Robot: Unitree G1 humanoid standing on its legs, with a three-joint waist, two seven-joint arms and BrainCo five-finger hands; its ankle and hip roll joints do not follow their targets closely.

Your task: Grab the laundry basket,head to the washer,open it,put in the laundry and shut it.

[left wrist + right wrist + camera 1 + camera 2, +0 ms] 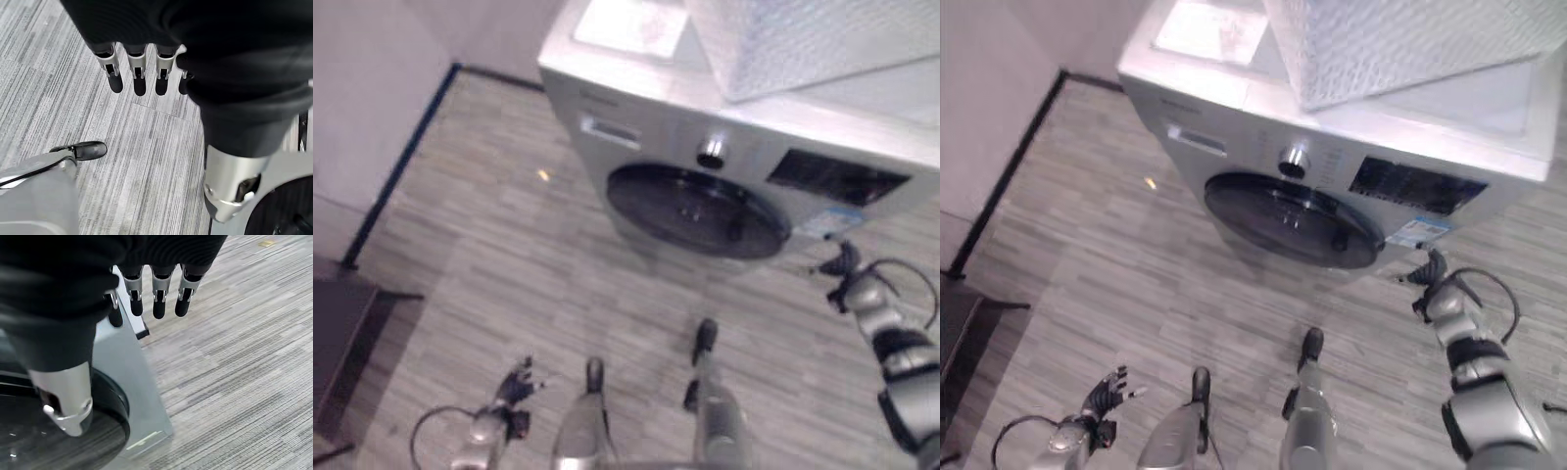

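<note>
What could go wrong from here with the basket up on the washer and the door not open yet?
1. The laundry basket sits on top of the washer and seems to stop just short of its front edge; jolting the machine might tip it.
2. The round door looks closed. The right hand, open, hangs by the washer's front corner, off the door, so a reach may miss its edge.
3. The left hand hangs open low over the floor, too far to steady the basket.

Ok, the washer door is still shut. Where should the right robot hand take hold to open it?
Probably at the door's edge nearest the right robot hand, where a small dark latch bump shows on the rim. Come in from the washer's front on that side, hook fingers behind the rim, and pull outward.
</note>
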